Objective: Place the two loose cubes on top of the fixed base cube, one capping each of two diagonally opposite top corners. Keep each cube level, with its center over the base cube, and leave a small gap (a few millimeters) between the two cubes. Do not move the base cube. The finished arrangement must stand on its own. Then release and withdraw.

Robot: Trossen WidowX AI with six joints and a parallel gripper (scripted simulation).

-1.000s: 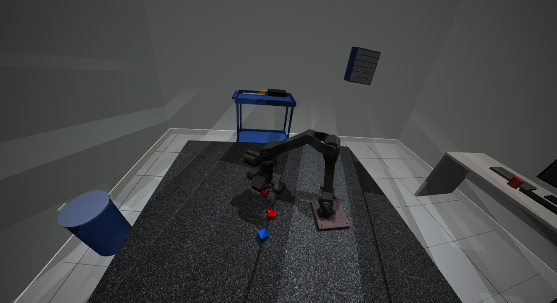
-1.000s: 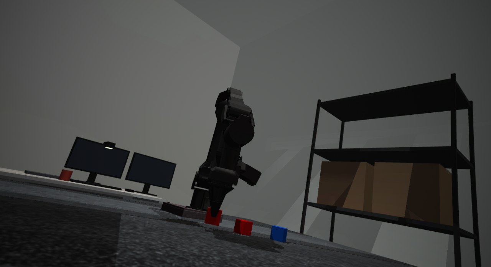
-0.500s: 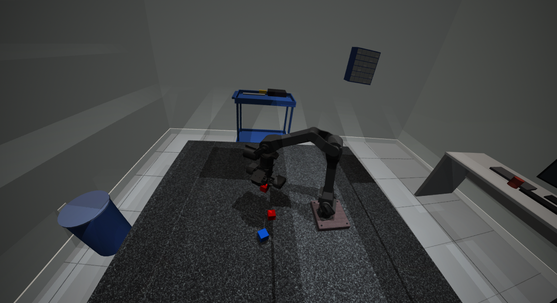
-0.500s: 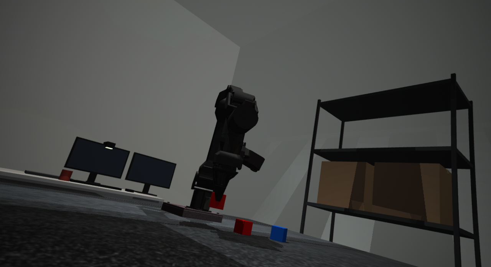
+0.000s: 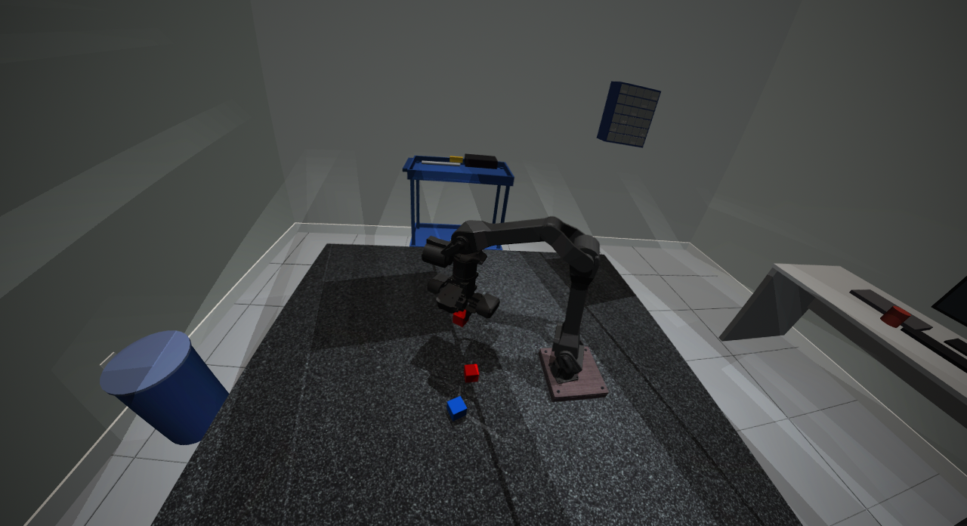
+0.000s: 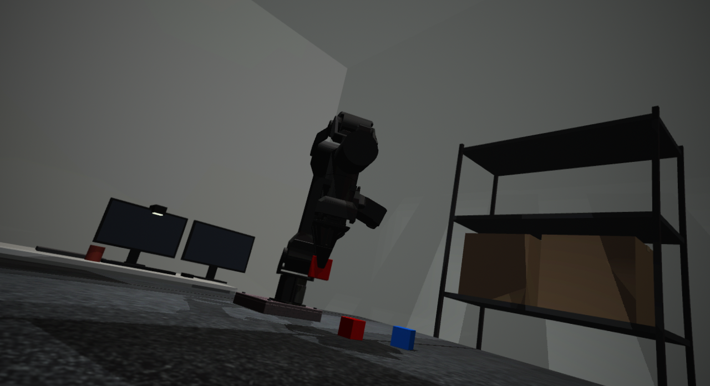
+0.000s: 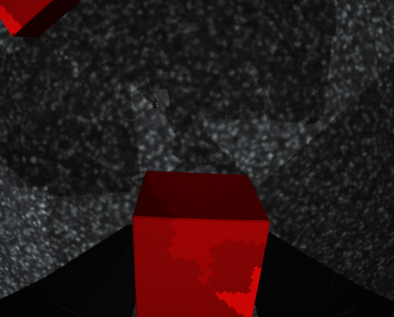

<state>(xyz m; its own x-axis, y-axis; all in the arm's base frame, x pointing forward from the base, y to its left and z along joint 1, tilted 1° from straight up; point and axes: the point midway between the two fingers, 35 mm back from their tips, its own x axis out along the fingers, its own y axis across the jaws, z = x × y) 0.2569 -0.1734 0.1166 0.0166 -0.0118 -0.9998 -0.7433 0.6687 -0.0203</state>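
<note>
One red cube (image 5: 459, 318) (image 6: 321, 268) (image 7: 201, 260) is held off the table by my gripper (image 6: 322, 265) (image 7: 196, 241), which is shut on it, one finger on each side in the wrist view. A second red cube (image 5: 471, 372) (image 6: 351, 328) (image 7: 26, 13) stands on the table, lower than the held one; the wrist view shows only part of it at the top left. A blue cube (image 5: 457, 407) (image 6: 402, 338) stands on the table beyond the second red cube, with a gap between them. It is out of the wrist view. Neither standing cube has anything on top.
The arm's base plate (image 5: 580, 386) (image 6: 278, 308) is on the dark speckled table (image 5: 378, 455), to the right of the cubes in the top view. A blue bin (image 5: 168, 394), a blue cart (image 5: 459, 174), a desk and a shelf rack (image 6: 556, 222) stand away from the table.
</note>
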